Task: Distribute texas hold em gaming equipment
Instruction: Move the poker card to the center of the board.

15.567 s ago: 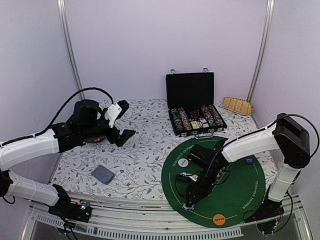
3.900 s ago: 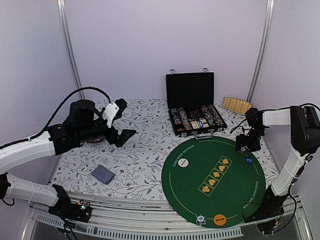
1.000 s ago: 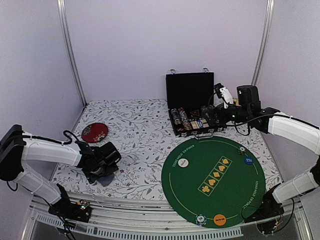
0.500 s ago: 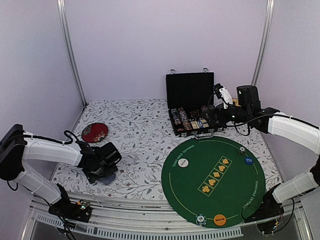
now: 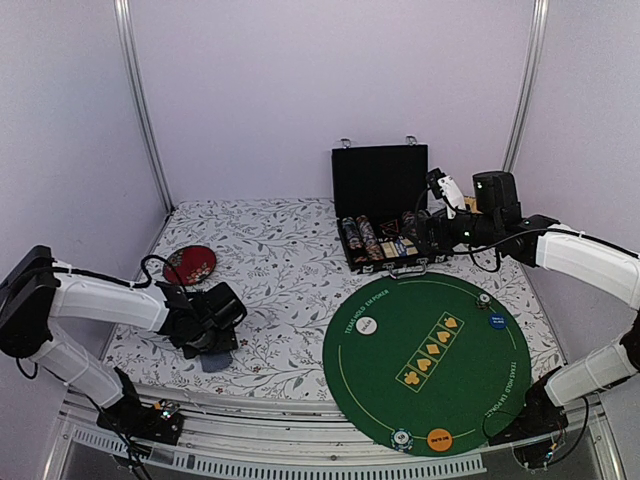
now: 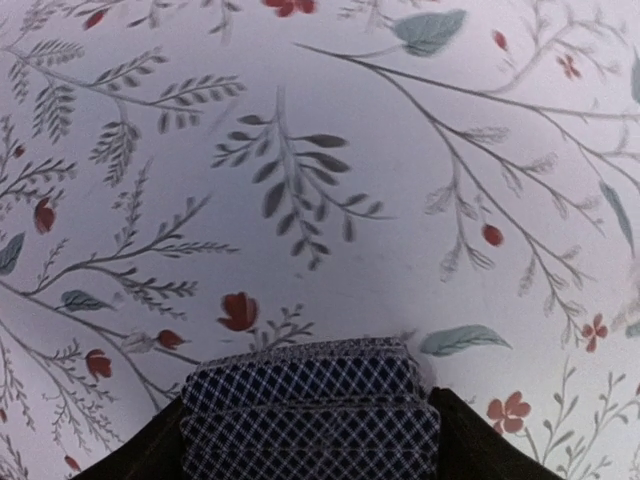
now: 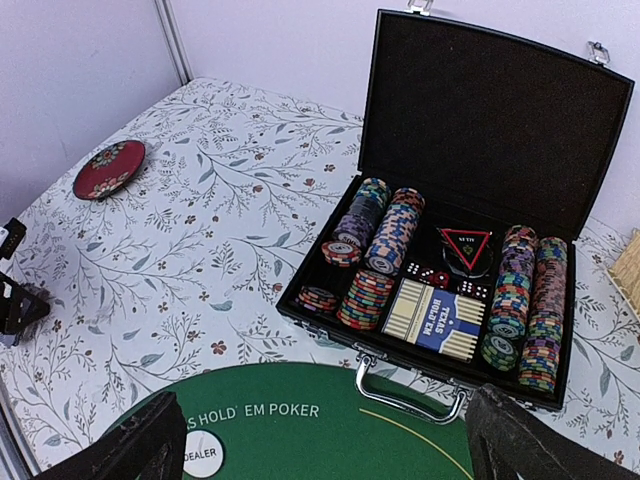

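Though the left arm hung high over the table (image 5: 290, 290) some four seconds back, I now see the left gripper (image 5: 207, 338) down at the near left corner, low over the playing cards (image 6: 310, 410); the blue-backed stack lies on the floral cloth with a dark finger (image 6: 150, 462) against each side. A second ago those jaws stood wider; I read them now as clenched on the cards, which rest on the table.

The right gripper (image 5: 432, 228) is spread wide and holds nothing; it hovers at the open black case (image 7: 480, 150), above the rows of poker chips (image 7: 395, 230), much as it did a second ago. Four seconds ago it was down at the far right edge of the green mat (image 5: 440, 400); a lone striped chip (image 5: 484, 299) lies there now, just beside the blue disc (image 5: 497, 321).

The white disc (image 5: 367, 325), the orange disc (image 5: 438, 437) and the striped chip at the near rim (image 5: 402, 437) sit where they were; the red dish (image 5: 190, 265), once under the left arm, now shows plainly at the far left.
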Robot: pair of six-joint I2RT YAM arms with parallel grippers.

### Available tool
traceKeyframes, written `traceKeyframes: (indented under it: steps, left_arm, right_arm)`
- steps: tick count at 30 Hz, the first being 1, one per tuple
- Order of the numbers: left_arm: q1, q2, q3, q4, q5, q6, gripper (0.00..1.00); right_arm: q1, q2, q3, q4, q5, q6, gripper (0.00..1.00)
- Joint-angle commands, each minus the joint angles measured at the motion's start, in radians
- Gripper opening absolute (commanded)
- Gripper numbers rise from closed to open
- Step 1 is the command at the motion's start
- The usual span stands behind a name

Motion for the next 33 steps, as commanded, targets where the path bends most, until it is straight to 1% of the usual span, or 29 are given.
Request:
traceKeyframes:
  steps: [1,3,6,10,15,19,22,23,30,33]
  left_arm:
    - [-0.043,0.066,0.054,0.146,0.133,0.278,0.75]
    - [-0.071,0.088,0.081,0.157,0.155,0.382,0.75]
    - [-0.107,0.125,0.114,0.189,0.225,0.538,0.74]
    - [-0.158,0.164,0.154,0.208,0.283,0.677,0.75]
    - [-0.175,0.178,0.17,0.19,0.35,0.761,0.77]
    - [-0.179,0.164,0.184,0.144,0.368,0.819,0.88]
    - [-0.178,0.149,0.212,0.1,0.351,0.873,0.97]
    - [-0.178,0.136,0.223,0.084,0.343,0.894,0.98]
    - [-0.175,0.012,0.289,-0.031,0.272,1.012,0.98]
    - [-0.169,-0.054,0.302,-0.075,0.283,1.052,0.98]
  right_arm:
    - [-0.002,0.005,0.021,-0.009,-0.015,-0.009,0.99]
    - [-0.002,0.008,0.024,-0.01,-0.019,-0.009,0.99]
    - [-0.002,0.011,0.029,-0.014,-0.029,-0.008,0.99]
    - [-0.002,0.011,0.029,-0.017,-0.034,-0.007,0.99]
    - [-0.001,0.019,0.032,-0.023,-0.045,-0.004,0.99]
    - [-0.002,0.025,0.036,-0.024,-0.064,-0.001,0.99]
    - [-0.002,0.034,0.04,-0.03,-0.072,0.001,0.99]
    - [-0.002,0.038,0.043,-0.034,-0.074,0.0,0.99]
    - [-0.002,0.044,0.05,-0.051,-0.1,0.004,0.99]
    - [0.0,0.044,0.058,-0.063,-0.107,0.006,0.99]
